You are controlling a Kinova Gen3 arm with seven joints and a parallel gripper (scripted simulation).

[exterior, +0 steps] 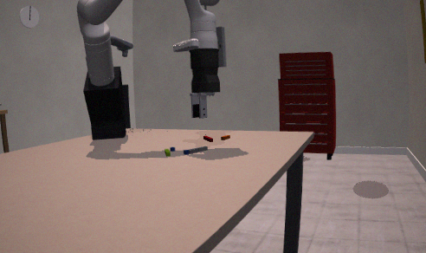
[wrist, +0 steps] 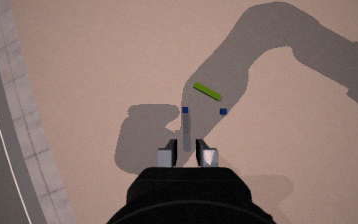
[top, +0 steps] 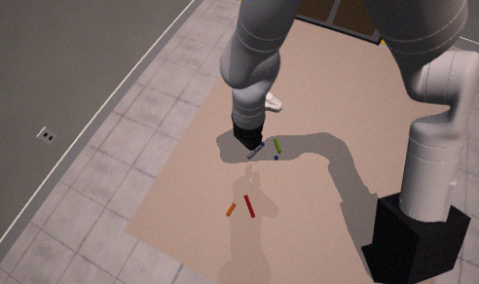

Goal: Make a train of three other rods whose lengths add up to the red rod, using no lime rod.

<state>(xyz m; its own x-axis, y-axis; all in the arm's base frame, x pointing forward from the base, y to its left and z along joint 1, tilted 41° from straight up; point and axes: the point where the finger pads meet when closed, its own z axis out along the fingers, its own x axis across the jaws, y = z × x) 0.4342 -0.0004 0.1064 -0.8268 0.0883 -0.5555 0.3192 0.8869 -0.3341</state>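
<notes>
A grey line of rod (wrist: 186, 134), with a seam at its middle as of two grey rods end to end, lies flat on the table with a blue rod (wrist: 185, 109) at its far end. It also shows in the top view (top: 254, 152) and in the exterior view (exterior: 197, 150). A second blue rod (wrist: 223, 111) and a lime rod (wrist: 207, 91) lie apart, to the right. The red rod (top: 249, 206) and an orange rod (top: 231, 209) lie apart, nearer the table's front. My gripper (exterior: 199, 113) (wrist: 186, 148) hangs well above the grey line, open and empty.
The arm's black base (top: 416, 240) stands at the table's right side. The table edge runs well off to the left of the rods (wrist: 10, 125). A red tool cabinet (exterior: 307, 101) stands on the floor beyond the table.
</notes>
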